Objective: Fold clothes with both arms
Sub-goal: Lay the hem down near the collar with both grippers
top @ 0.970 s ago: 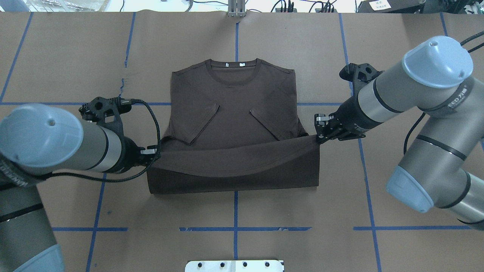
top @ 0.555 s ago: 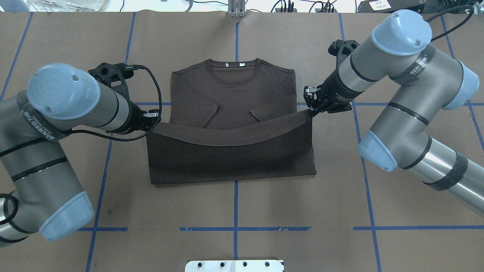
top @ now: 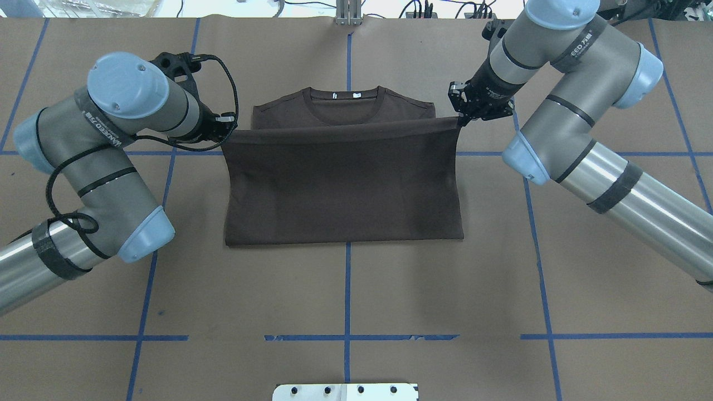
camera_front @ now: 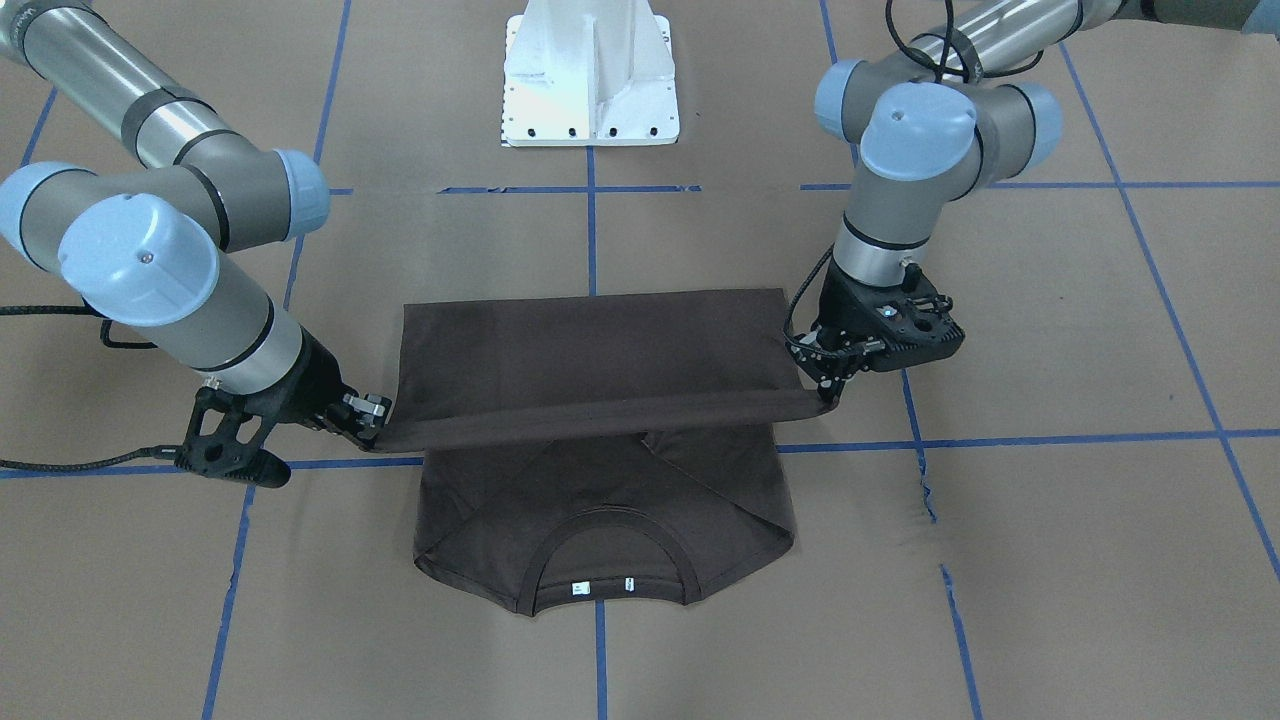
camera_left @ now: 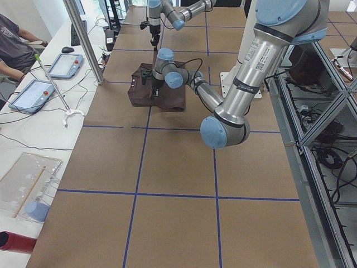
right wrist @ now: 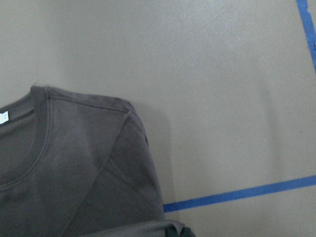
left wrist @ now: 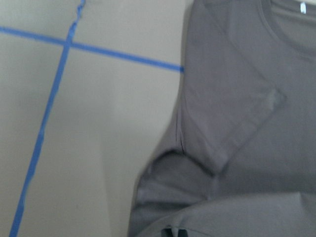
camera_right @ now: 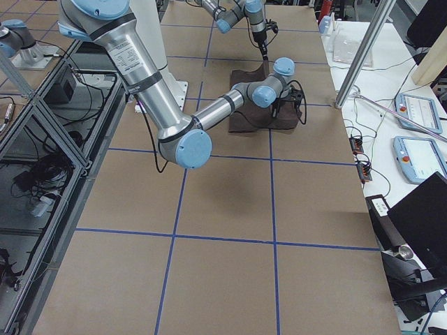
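The clothes are one dark brown T-shirt [top: 342, 184] lying flat mid-table, its collar [top: 343, 100] on the far side from the robot. The hem is lifted and stretched taut between both arms, hanging just short of the collar. My left gripper [top: 227, 129] is shut on the hem's left corner, and my right gripper [top: 460, 118] is shut on its right corner. From the front, the raised hem [camera_front: 590, 415] spans from the left gripper [camera_front: 828, 392] to the right gripper [camera_front: 372, 425]. The left wrist view looks down on a folded-in sleeve [left wrist: 237, 123]. In the right wrist view a shoulder [right wrist: 98, 163] shows.
Brown paper with blue tape lines [top: 347, 289] covers the table. The white pedestal base [camera_front: 590, 90] stands at the robot's side. Beyond the far edge are a metal post [camera_left: 83, 39], tablets [camera_left: 64, 64] and a seated person [camera_left: 14, 44].
Both grippers have carried the hem away from the robot, from over the sleeves to near the collar. The sagging hem has pulled straight, and the folded-over layer now hides the sleeves.
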`<state>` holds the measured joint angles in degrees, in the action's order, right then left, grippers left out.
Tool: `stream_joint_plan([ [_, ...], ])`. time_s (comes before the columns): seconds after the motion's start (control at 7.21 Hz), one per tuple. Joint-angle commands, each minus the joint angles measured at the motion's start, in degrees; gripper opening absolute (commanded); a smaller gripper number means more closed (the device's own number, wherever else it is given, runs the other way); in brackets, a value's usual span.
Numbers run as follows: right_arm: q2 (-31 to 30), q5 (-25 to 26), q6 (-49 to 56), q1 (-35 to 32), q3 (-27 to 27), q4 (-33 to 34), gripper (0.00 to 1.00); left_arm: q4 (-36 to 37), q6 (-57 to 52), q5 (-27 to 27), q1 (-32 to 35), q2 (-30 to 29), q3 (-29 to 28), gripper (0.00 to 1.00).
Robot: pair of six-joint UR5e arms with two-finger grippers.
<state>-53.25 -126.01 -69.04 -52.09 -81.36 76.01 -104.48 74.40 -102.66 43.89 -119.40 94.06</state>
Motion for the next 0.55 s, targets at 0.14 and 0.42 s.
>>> stream_joint_plan([
  [0.14, 5.61, 0.06, -0.04, -1.00, 6.56, -0.42, 0.00, -2.39, -0.66, 0.00, 1.98, -4.25, -5.99, 0.00],
  [0.42, 9.38, 0.06, -0.04, -1.00, 11.46, -0.51, 0.00, -2.48, -0.39, 0.00, 1.98, -6.18, -8.53, 0.00],
])
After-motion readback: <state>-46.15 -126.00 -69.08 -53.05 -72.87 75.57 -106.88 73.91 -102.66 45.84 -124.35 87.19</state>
